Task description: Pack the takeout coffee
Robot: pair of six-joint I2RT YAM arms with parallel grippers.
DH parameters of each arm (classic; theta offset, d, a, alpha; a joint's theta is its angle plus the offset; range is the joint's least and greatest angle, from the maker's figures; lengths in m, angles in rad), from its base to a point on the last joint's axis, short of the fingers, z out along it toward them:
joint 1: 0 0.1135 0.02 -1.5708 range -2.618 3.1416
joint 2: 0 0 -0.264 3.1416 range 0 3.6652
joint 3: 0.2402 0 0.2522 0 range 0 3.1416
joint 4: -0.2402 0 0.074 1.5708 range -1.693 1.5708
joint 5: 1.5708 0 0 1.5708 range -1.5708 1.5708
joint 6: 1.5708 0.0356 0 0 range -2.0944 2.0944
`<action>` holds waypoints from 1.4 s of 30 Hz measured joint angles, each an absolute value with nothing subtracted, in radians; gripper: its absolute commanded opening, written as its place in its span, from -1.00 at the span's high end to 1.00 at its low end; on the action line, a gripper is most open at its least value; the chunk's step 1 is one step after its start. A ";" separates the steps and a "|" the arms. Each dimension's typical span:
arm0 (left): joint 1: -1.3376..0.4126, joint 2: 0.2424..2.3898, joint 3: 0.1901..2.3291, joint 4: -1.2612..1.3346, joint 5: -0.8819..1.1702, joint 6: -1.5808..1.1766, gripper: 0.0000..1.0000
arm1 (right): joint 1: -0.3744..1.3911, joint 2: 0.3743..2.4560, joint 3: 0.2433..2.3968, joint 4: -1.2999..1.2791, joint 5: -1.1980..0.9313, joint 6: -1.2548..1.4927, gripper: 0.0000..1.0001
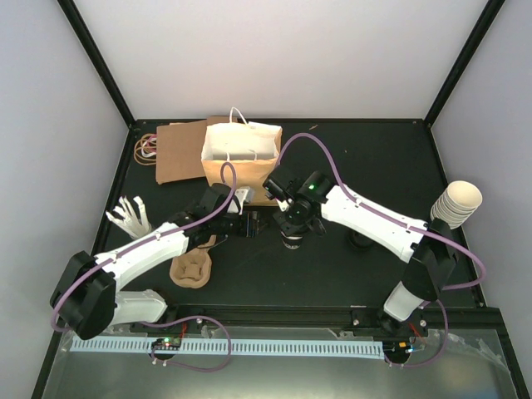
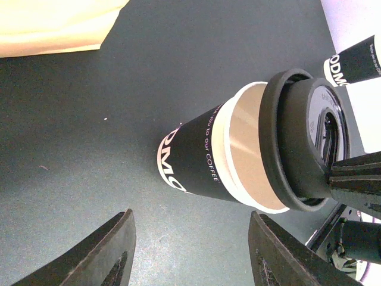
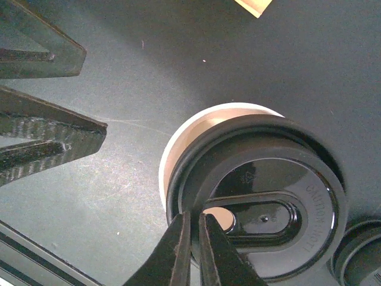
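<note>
The coffee cup stands upright near the middle of the table. Its long axis is vertical, and the top view shows mostly its black side, below the right gripper. The right gripper is on it from above. Its 2 fingers are nipped together on the lid's rim at the 6 o'clock edge of the right wrist view. A cream crescent of cup shows past the lid at 9 o'clock, and I cannot tell whether the lid is seated square. The left gripper sits just beside the cup at its 9 o'clock in the top view, fingers apart with nothing between them. In its own wrist view the cup's foot lies just ahead of the gap at 12 o'clock. The body and lid lean off toward 3 o'clock, past the right-hand finger, so the gap is not yet round the cup's side. Of the 2 arms the right is the nearer, already touching. The left, I judge, has to come in toward 3 o'clock in the top view and line its gap across the upright side before it can take the cup there. A second cup stands near at 3 o'clock. The pulp tray lies at 8 o'clock, beyond the left gripper, and the paper bag at 11 o'clock.
</note>
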State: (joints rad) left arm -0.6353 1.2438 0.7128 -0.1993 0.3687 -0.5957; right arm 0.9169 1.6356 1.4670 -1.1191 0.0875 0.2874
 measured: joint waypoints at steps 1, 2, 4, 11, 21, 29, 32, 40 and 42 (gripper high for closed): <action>-0.635 1.244 0.713 -0.199 0.369 -0.596 -0.09 | 0.918 1.636 1.468 -1.121 0.088 0.286 0.79; -0.635 1.244 0.713 -0.199 0.369 -0.596 -0.09 | 0.919 1.636 1.469 -1.122 0.088 0.287 0.78; -0.635 1.244 0.713 -0.199 0.369 -0.596 -0.09 | 0.921 1.636 1.470 -1.124 0.088 0.286 0.74; -0.635 1.244 0.713 -0.200 0.369 -0.596 -0.09 | 0.921 1.636 1.475 -1.128 0.087 0.286 0.63; -0.635 1.243 0.713 -0.200 0.369 -0.596 -0.09 | 0.921 1.640 1.480 -1.134 0.089 0.289 0.44; -0.634 1.243 0.713 -0.200 0.369 -0.595 -0.09 | 0.930 1.681 1.481 -1.142 0.099 0.289 0.45; -0.634 1.242 0.713 -0.200 0.369 -0.595 -0.09 | 0.934 1.698 1.481 -1.142 0.105 0.289 0.48; -0.627 1.227 0.709 -0.201 0.369 -0.595 -0.08 | 0.942 1.705 1.481 -1.145 0.133 0.289 0.58; -0.626 1.224 0.708 -0.202 0.368 -0.595 -0.08 | 0.943 1.705 1.481 -1.145 0.139 0.289 0.60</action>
